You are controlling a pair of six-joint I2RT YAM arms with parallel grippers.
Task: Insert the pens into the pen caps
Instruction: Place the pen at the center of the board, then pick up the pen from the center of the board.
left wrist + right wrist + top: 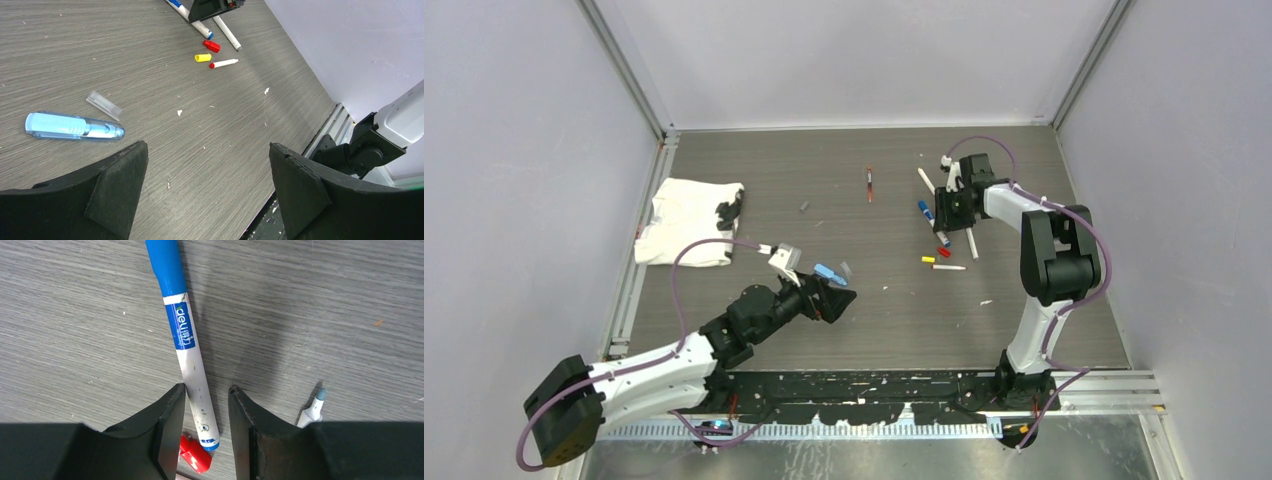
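Observation:
My right gripper straddles the white barrel of a blue-capped pen lying on the table. The left finger touches the barrel and a small gap shows on the right, so the jaws are narrowly open. A red cap lies by the pen's end, and a second pen with a grey-blue tip lies to the right. A red cap, a yellow cap and a short red-tipped pen lie together. My left gripper is wide open and empty.
A light-blue oblong piece and a small clear piece lie just beyond my left gripper. A white cloth lies at the far left. A dark red pen and a grey cap lie mid-table.

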